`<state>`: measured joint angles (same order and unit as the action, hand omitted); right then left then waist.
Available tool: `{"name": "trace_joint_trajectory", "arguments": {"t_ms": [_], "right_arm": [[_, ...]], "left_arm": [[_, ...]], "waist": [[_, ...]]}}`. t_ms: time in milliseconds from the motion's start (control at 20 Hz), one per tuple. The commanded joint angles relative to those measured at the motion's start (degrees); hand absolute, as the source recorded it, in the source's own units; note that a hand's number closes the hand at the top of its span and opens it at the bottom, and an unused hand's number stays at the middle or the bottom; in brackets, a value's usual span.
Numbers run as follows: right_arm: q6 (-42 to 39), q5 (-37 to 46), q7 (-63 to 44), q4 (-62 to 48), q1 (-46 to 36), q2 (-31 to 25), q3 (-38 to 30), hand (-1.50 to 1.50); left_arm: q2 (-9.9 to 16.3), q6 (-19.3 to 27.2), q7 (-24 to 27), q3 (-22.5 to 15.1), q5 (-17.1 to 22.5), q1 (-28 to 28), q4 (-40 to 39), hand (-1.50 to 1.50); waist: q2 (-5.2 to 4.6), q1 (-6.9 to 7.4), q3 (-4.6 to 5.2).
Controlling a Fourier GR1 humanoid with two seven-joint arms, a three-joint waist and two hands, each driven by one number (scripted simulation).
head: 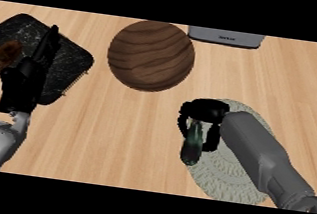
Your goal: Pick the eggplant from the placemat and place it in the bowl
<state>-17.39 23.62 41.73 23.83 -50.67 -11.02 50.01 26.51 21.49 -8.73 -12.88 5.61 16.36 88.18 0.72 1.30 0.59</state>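
A dark, slender eggplant (pixel 193 144) hangs lengthwise at the left edge of the pale woven placemat (pixel 227 176). My right hand (pixel 204 112) is curled round its upper end, fingers wrapped over it, so only the lower half shows. The brown wooden bowl (pixel 151 55) stands up and to the left of that hand, a short gap away. My left hand (pixel 30 74) rests open at the left, fingers straight and pointing up over a dark tray.
A dark marbled tray (pixel 70 62) with a brown food item (pixel 4 56) lies at the far left, under the left hand. A grey appliance (pixel 225 37) sits at the back edge, right of the bowl. Bare wooden counter lies between the bowl and the placemat.
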Motion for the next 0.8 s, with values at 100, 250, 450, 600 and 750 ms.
{"name": "trace_joint_trajectory", "arguments": {"t_ms": [100, 250, 450, 600, 750], "right_arm": [[7.9, -3.6, -22.1, 2.7, -1.3, 10.7, -3.7, 1.50], [12.5, -4.9, -31.0, 6.4, -3.5, 10.8, -4.3, 1.50], [18.8, -9.6, -41.4, 13.3, -3.3, 10.9, -6.0, 1.50], [27.1, -12.9, -46.8, 19.2, -3.7, 11.0, -7.5, 1.50], [35.5, -14.3, -53.8, 24.1, -5.7, 11.0, -7.3, 1.50]], "left_arm": [[-0.8, -1.1, 0.3, -1.6, -0.1, 0.1, -0.3, 0.00], [-1.5, -1.9, 0.1, -2.8, 0.0, 0.3, -0.2, 0.00], [-2.0, -2.2, 0.4, -3.3, -0.2, 1.5, -0.6, 0.00], [-1.9, -2.7, 0.0, -3.2, -0.2, 2.7, -1.1, 0.00], [-2.8, -2.5, 0.3, -3.7, -0.5, 3.3, -1.5, 0.00]], "waist": [[0.43, 3.20, -0.27], [0.47, 5.74, -0.39], [0.08, 7.29, -0.51], [0.11, 7.73, -0.64], [0.27, 7.68, -0.53]]}}
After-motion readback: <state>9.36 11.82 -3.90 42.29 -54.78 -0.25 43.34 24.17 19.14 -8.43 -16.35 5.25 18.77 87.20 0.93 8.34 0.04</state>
